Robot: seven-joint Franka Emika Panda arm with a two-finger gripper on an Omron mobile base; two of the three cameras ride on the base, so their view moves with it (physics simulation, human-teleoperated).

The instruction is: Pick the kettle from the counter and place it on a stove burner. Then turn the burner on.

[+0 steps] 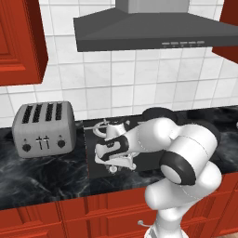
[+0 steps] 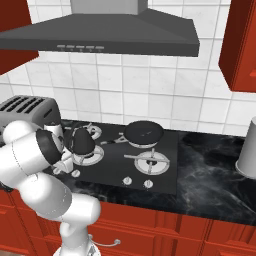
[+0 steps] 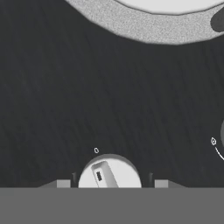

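— Where's the small dark grey cone-shaped kettle [image 2: 82,141]?
— Sitting on the silver ring burner [image 2: 89,156] at the front left of the flat black cooktop [image 2: 160,180], arched black handle on top. Off the glossy black marble desk [image 2: 215,182] already.
— And the white arm's two-finger gripper [image 3: 109,178]?
— Down low over the cooktop's front edge, just at 7 o'clock from the kettle in the right base view. In the hand view, straddling a small white round knob [image 3: 109,173], one small dark tip at 9 o'clock of it and one at 3 o'clock.
— Jaws pinching it?
— Spread apart, with slim dark gaps between each tip and the knob. Can't tell about actual contact.
— Knob pointer?
— Grey bar tilted toward about 11 o'clock, near a tiny "0" mark printed on the cooktop.
— Anything else around?
— Flat dark round pan [image 2: 143,132] on the rear burner, at 2 o'clock from the kettle. Silver four-slot toaster [image 1: 44,128] on the desk at 9 o'clock of the cooktop. Grey range hood [image 1: 153,29] overhead, white tiled wall [image 1: 139,79] behind, red cabinet fronts [image 1: 69,214] below.
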